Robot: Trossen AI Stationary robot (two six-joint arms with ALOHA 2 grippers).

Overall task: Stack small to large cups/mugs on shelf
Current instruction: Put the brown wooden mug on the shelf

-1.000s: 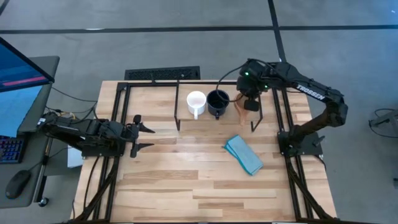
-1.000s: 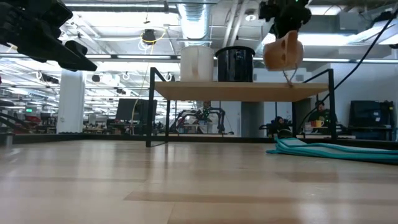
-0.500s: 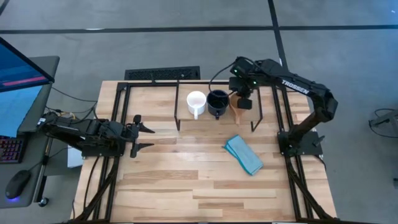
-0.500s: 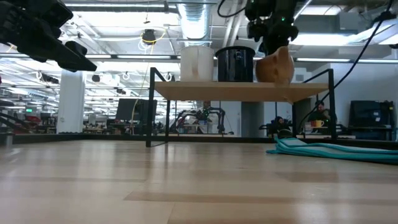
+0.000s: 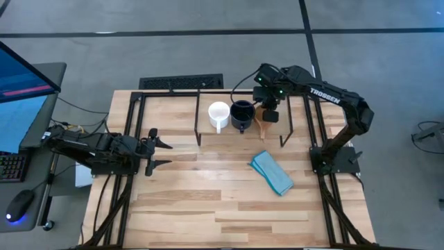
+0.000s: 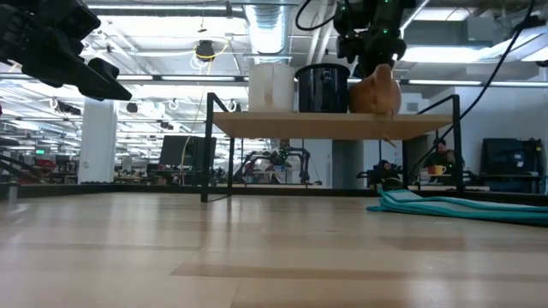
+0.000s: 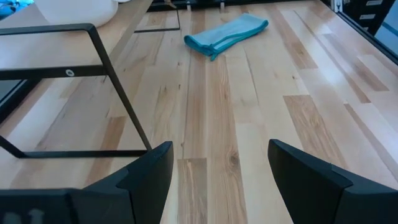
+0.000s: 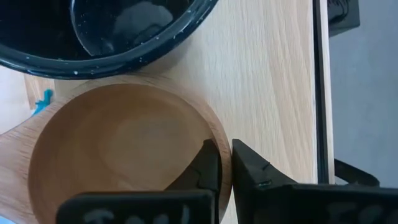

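Observation:
A white mug (image 5: 219, 114) and a dark navy mug (image 5: 243, 114) stand side by side on the wood board (image 6: 334, 125) of the black-bar shelf. They also show in the low view, white (image 6: 271, 87) and dark (image 6: 323, 88). My right gripper (image 8: 224, 155) is shut on the tan-brown mug (image 6: 375, 92), right beside the dark mug (image 8: 112, 31) on the shelf's right part. My left gripper (image 7: 217, 180) is open and empty over the table's left side (image 5: 156, 153). My right gripper holds the tan mug's rim (image 8: 219, 134) with one finger inside (image 8: 208, 168) and one outside (image 8: 255, 174), coming from above and pointing down. The mug stands mouth up, slightly tilted, with its base at the shelf board's top (image 6: 377, 115); whether it rests there, I cannot tell.
A light blue cloth (image 5: 272, 172) lies folded on the tabletop in front of the shelf's right end. The shelf's thin black legs (image 7: 112, 68) stand on the butcher-block table. A black grille (image 5: 180, 82) lies beyond the far edge.
My right gripper has gone down and toward the table's left edge, toward the dark mug, carrying the tan mug. The mug was clear above the shelf's right end and is now down at the board, close beside the dark mug.

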